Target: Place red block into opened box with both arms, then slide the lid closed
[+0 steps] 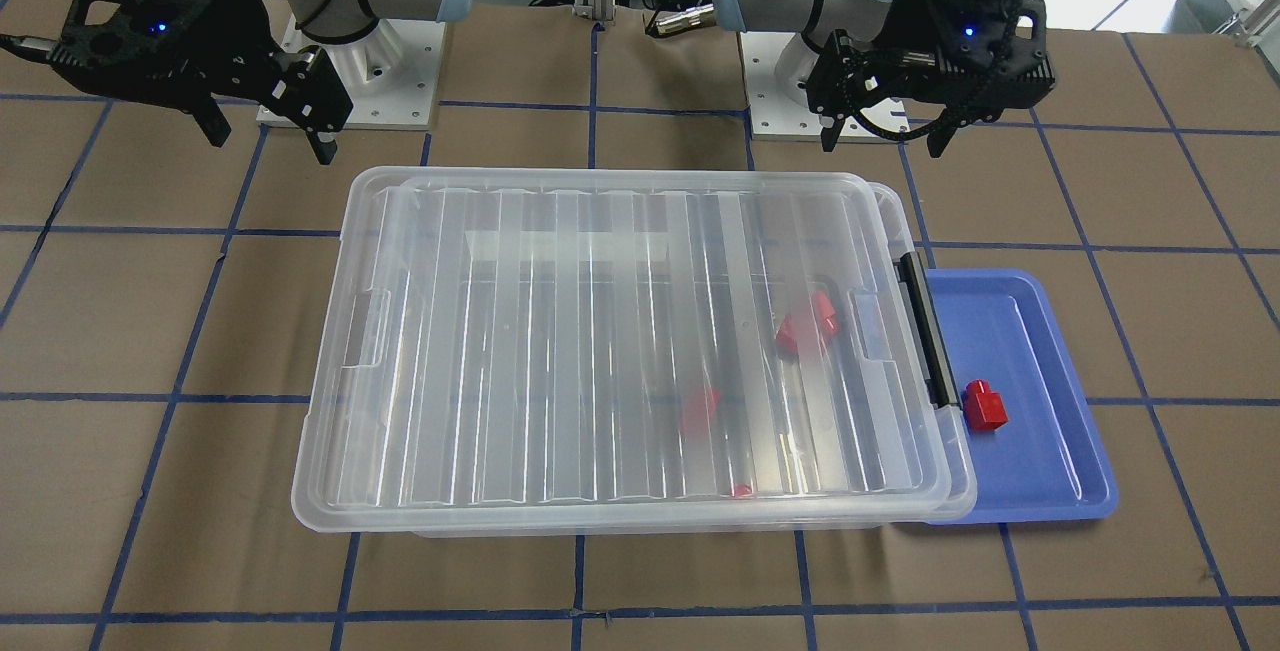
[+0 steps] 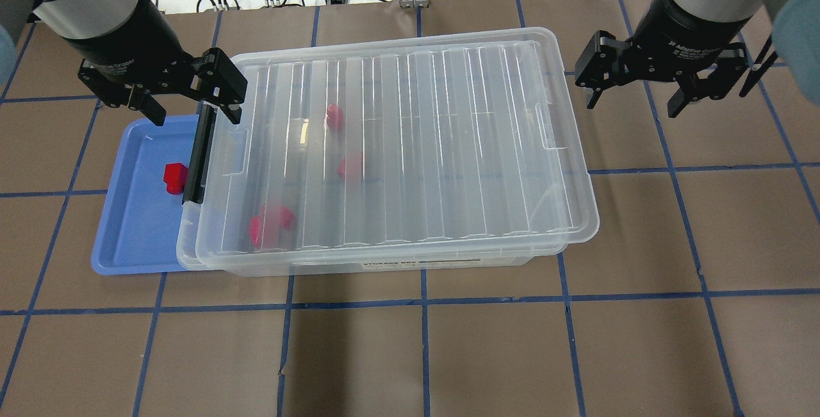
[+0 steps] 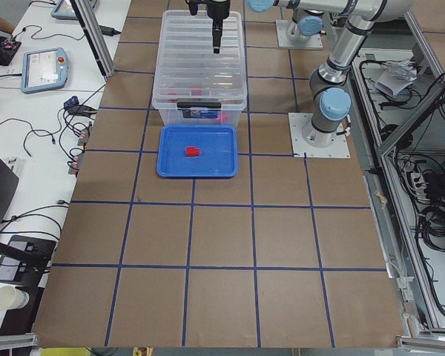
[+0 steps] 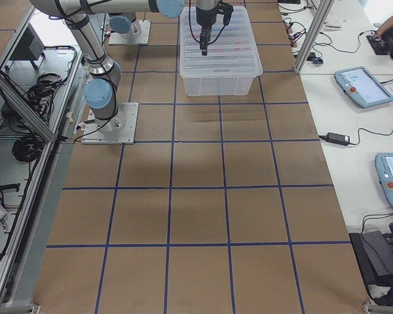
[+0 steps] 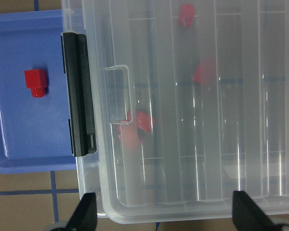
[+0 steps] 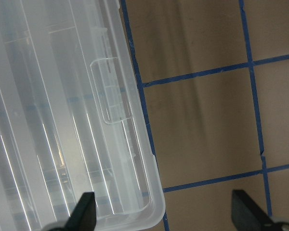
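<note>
clear plastic lid (image 2: 448, 135) is lying on the box (image 2: 410, 264), shifted slightly toward the right gripper (image 2: 634, 104). one red block (image 2: 174, 177) is sitting in the blue tray (image 2: 128, 231) by the latch (image 2: 198, 154) (others are showing blurred inside the box). both that gripper and the left gripper (image 2: 195, 119) are hovering spread, holding nothing.

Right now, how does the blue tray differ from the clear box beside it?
The blue tray is opaque and shallow; the box is clear and deeper. The tray is uncovered, with one red block on it; the box has the lid lying on it, and red blocks show blurred through it. The box carries a black latch at the end nearest the tray; the tray has none. Both are rectangular and rest on the table.
</note>
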Action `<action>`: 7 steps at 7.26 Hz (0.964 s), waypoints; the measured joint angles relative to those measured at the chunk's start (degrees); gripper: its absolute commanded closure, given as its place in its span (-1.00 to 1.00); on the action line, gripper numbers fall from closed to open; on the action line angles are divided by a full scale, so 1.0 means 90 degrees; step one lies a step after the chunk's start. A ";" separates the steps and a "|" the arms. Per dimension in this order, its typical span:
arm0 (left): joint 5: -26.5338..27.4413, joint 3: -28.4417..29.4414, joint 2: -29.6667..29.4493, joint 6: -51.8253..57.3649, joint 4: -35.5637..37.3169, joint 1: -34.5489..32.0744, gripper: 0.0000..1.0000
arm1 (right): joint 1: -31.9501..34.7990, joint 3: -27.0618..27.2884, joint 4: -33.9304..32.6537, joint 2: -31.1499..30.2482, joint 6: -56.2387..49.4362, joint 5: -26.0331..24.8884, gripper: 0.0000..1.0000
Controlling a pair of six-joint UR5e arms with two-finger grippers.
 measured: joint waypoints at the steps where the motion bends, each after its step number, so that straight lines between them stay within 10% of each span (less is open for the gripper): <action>1: -0.0001 0.0003 -0.0009 0.0000 0.0007 0.0000 -1.00 | -0.0001 0.0016 -0.0001 0.0002 0.0000 -0.0002 -1.00; 7: -0.0006 0.0003 -0.0032 -0.0039 0.0053 0.0014 -1.00 | -0.0047 0.0060 0.0040 0.0116 0.0001 -0.0037 -1.00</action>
